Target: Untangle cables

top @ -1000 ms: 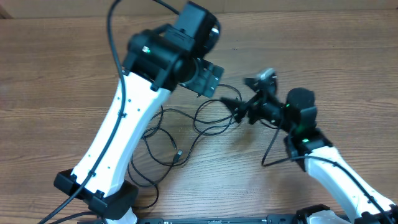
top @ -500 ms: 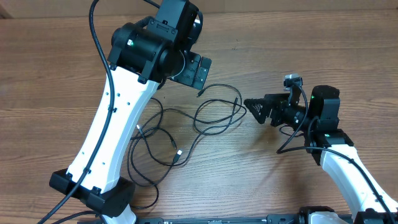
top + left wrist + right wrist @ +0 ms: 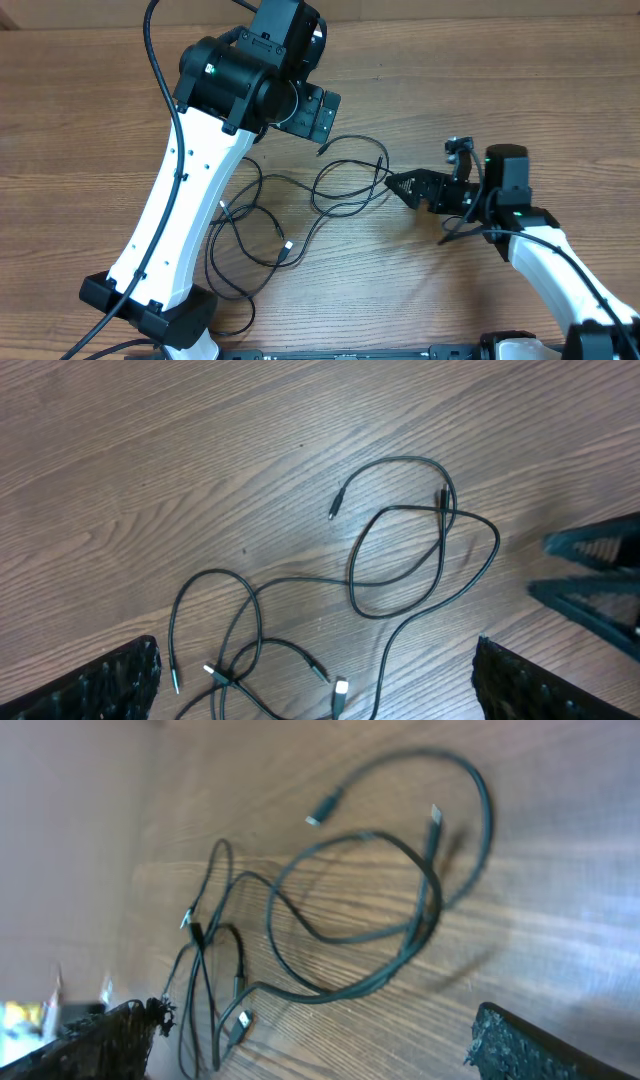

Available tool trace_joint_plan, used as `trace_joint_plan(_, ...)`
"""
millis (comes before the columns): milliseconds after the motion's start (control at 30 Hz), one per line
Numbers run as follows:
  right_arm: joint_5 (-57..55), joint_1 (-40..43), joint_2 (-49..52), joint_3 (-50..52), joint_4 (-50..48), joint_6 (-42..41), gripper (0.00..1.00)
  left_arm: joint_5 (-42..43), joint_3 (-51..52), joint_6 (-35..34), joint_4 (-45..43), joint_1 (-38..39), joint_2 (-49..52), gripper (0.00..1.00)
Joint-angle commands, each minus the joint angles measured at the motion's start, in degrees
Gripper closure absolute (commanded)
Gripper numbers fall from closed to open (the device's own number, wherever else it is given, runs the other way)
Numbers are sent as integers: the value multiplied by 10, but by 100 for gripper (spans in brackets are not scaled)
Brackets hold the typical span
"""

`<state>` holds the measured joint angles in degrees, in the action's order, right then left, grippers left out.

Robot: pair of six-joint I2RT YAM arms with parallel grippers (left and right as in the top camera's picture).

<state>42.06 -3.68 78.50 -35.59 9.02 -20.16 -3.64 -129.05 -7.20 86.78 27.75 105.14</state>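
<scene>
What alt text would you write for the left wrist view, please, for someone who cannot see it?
Thin black plug-ended cables lie in overlapping loops on a wooden table. The open left gripper frames the bottom corners; the open right gripper pokes in at right.

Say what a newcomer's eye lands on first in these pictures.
First comes the tangle of thin black cables, sprawled in overlapping loops at the middle of the wooden table. Next is the big white-and-black left arm, slanting across the left half with the left gripper open above the tangle. The right gripper, also open, points at the loops from the right, close beside them.
</scene>
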Motion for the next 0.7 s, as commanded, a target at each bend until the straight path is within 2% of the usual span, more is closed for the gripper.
trace_joint_plan(0, -41, -22, 28, -11, -7, -106, 0, 7, -4, -7, -2, 0, 5, 1)
trace_joint_plan(133, -41, -49, 57, -11, -15, -165, 0, 7, -4, -7, -2, 0, 5, 0)
trace_joint_plan(267, -42, -74, 76, -11, -30, -208, 5, 7, -4, -7, -2, 0, 5, 0)
trace_joint_plan(400, -72, -103, 78, -11, -50, -220, 20, 7, -4, -7, -2, 0, 5, 0)
trace_joint_plan(667, -202, -166, 78, -11, -62, -303, 22, 7, -4, -7, -2, 0, 5, 1)
